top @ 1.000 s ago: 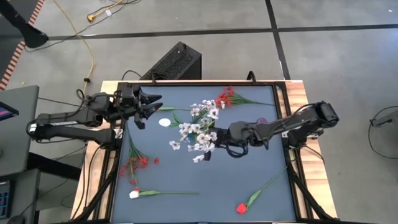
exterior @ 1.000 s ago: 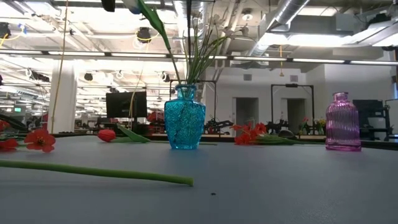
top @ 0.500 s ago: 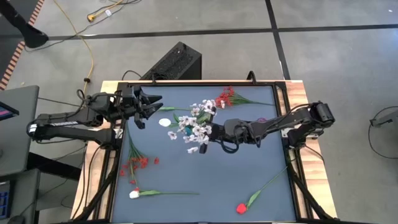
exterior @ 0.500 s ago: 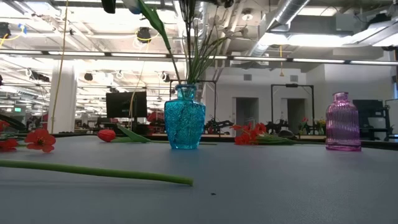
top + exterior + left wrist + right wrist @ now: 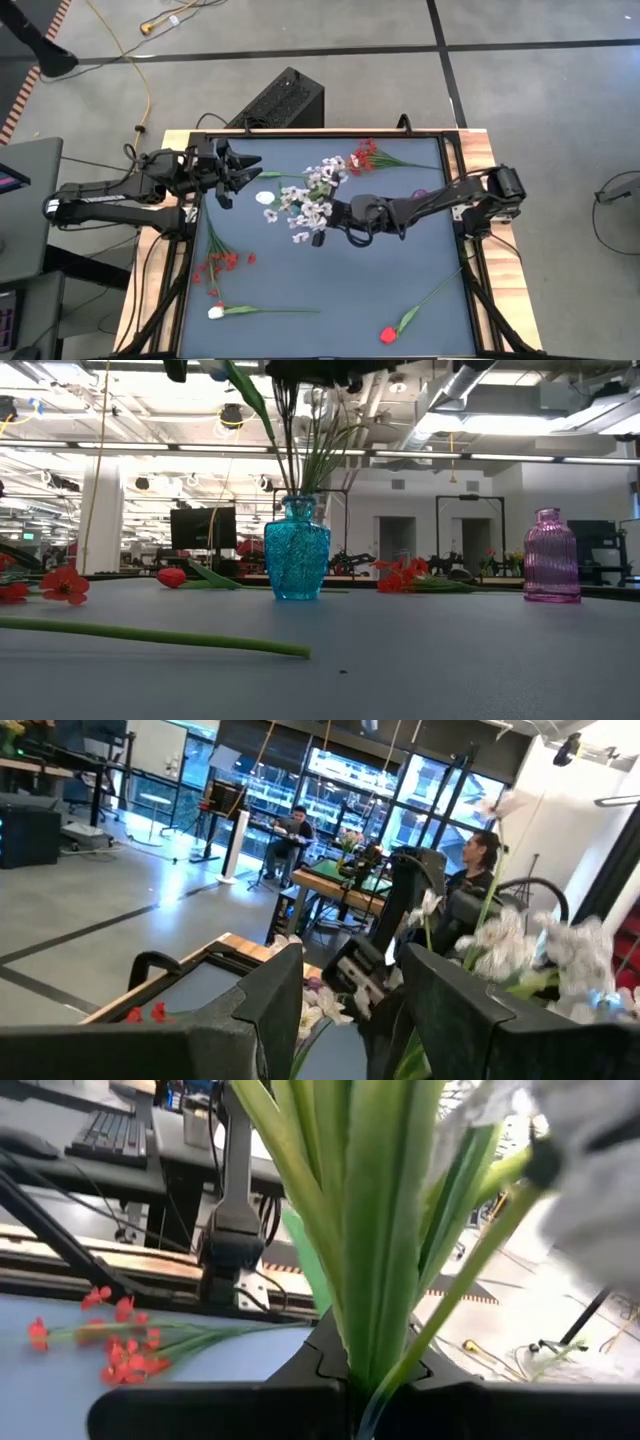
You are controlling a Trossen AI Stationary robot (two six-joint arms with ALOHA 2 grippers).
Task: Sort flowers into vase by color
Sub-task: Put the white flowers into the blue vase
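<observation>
Room: a big open office with white ceiling lights stood behind the dark blue table (image 5: 330, 290); in the left wrist view two persons sat far at desks.
Landmark: the blue vase (image 5: 297, 548) stood near the middle of the table, with green stems rising out of it.
White flowers: a bunch of white sprays (image 5: 305, 200) spread just over the blue vase; one single white bud (image 5: 265, 197) was beside it, toward the left arm.
Right gripper: the right gripper (image 5: 328, 215) was just beside the blue vase, at the white sprays; its fingers were clenched around green stems (image 5: 375, 1230), as its wrist view showed.
Left gripper: the left gripper (image 5: 240, 170) hovered near the blue vase, on the far-left side; its fingers were spread apart and held nothing.
Red flowers: one red spray (image 5: 365, 155) lay behind the blue vase, another red spray (image 5: 220, 265) lay in front of it toward the left, and a red tulip (image 5: 388, 335) lay well apart at the near edge.
White tulip: a white tulip (image 5: 216, 312) lay well apart from the blue vase, at the near left.
Pink vase: the pink vase (image 5: 551, 556) stood well apart from the blue vase, to the right side.
</observation>
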